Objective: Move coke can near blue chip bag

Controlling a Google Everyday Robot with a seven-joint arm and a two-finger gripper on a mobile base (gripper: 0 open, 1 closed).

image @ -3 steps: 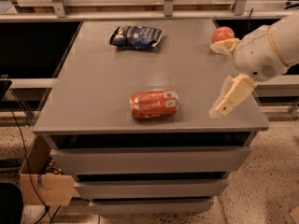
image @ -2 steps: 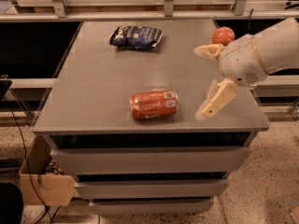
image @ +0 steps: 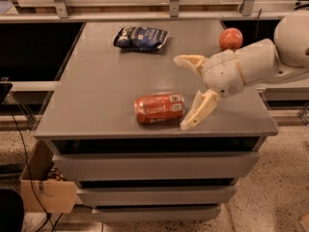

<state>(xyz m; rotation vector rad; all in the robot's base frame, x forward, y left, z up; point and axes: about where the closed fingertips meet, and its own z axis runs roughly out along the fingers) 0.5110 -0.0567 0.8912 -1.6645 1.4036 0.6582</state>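
Observation:
The coke can [image: 160, 108] lies on its side near the front edge of the grey cabinet top [image: 96, 91], white label patches at its right end. The blue chip bag [image: 141, 37] lies flat at the back of the top, left of centre. My gripper [image: 183, 93] comes in from the right, just right of the can, with its two cream fingers spread wide: one finger [image: 188, 61] points back and left, the other [image: 198, 111] reaches down next to the can's right end. It holds nothing.
A round orange-red fruit [image: 231, 38] sits at the back right of the top, behind my arm. Drawers run below the top. A cardboard box [image: 46, 190] stands on the floor at the lower left. A metal rail [image: 169, 6] runs behind the cabinet.
My gripper has moved left across the top, from the right edge to just beside the can's right end. The can, bag and fruit have not moved.

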